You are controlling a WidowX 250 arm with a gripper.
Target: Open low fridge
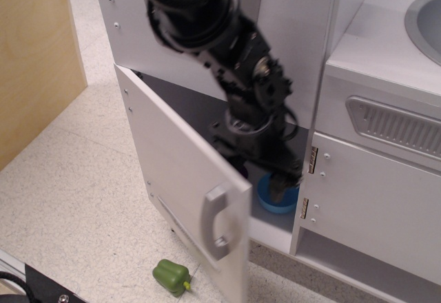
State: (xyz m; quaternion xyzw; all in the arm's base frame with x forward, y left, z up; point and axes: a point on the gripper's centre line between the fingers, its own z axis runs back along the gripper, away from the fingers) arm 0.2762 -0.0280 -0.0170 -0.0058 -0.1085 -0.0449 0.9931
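Observation:
The low fridge door [176, 172] is a white panel with a curved grey handle [215, 222]. It stands swung well out from the white compartment [272, 231]. My black arm reaches down from the top into the opening behind the door's free edge. My gripper [281, 184] is inside the compartment, just above a blue bowl [277, 201]. Its fingers are dark and spread wide apart. The vent strip on the door is seen edge-on and barely shows.
A green toy pepper [171, 276] lies on the speckled floor in front of the door. A white cabinet door with brass hinges [375, 206] is at the right. A wooden panel [34, 55] stands at the left. A grey vent panel [396, 125] sits above the cabinet.

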